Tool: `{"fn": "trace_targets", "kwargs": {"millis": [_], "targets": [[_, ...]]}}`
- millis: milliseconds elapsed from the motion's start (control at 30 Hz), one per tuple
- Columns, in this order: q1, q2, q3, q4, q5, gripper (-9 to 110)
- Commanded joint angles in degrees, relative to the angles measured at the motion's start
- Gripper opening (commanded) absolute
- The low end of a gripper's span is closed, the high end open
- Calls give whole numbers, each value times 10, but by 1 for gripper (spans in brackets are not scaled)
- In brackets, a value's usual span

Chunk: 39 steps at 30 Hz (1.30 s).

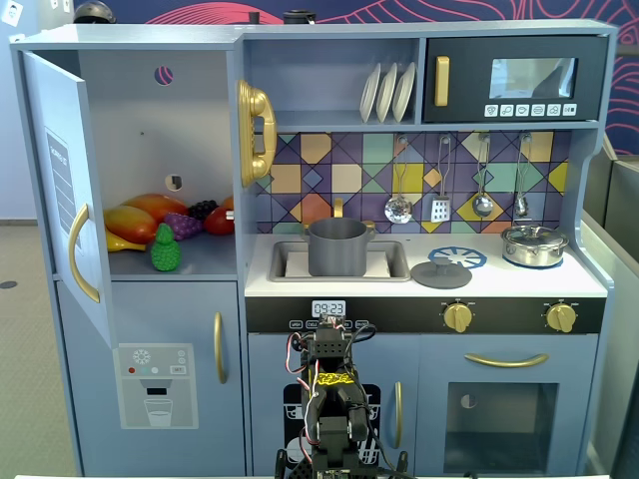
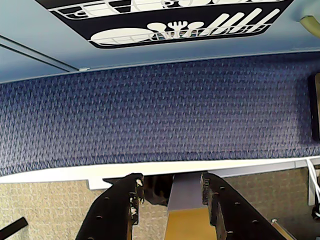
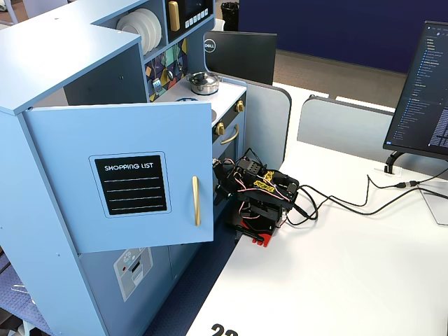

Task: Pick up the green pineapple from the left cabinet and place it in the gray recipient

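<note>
A toy kitchen fills a fixed view seen from the front. At the left of the frame, the left cabinet (image 1: 150, 150) stands with its blue door (image 1: 60, 190) swung wide open toward the left edge. On its shelf lies a heap of toy fruit: orange-yellow mangoes (image 1: 135, 220) at the back, a purple grape bunch (image 1: 183, 225) beside them, and the green pineapple (image 1: 165, 249) upright at the front of the shelf, just ahead of the mangoes. Right of the cabinet, at the centre of the frame, the gray recipient (image 1: 336, 249) sits in the sink, with a flat gray lid (image 1: 440, 272) on the counter to its right and a shiny silver lidded pot (image 1: 534, 245) farther right. At the bottom centre the folded arm (image 1: 334, 399) sits low in front of the kitchen, well apart from the fruit. In the wrist view the gripper (image 2: 171, 187) shows at the bottom centre, its two dark fingers parted and holding nothing, above blue carpet (image 2: 160, 110). In the other fixed view, the open door (image 3: 129, 185) hides the shelf.
</note>
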Motion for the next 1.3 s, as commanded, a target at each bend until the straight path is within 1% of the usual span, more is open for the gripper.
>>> {"fn": "trace_targets", "kwargs": {"millis": [0,133,267,367,400,433,467,533,567,600,667,700,767,900,1033,1100,1267], "targets": [[13,-4,0,102,-4,2],[11,-4,0,102,-18,5],[-7,-4,0,101,-34,6],[-91,-5,0,46,-15,9],[-132,-5,0,-1,-4,9],[-183,-5,1,-75,31,8],[-232,-5,1,-168,76,8],[-312,9,1,-370,133,8],[-345,7,0,-466,127,9],[-368,-4,0,-552,82,11],[-389,-23,-6,-693,9,19],[-393,-37,-29,-716,0,22],[-394,-87,-104,-715,-11,27],[-418,-171,-216,-732,-23,27],[-443,-244,-277,-768,-62,25],[-446,-279,-293,-799,-79,26],[-436,-359,-349,-831,-96,31]]}}
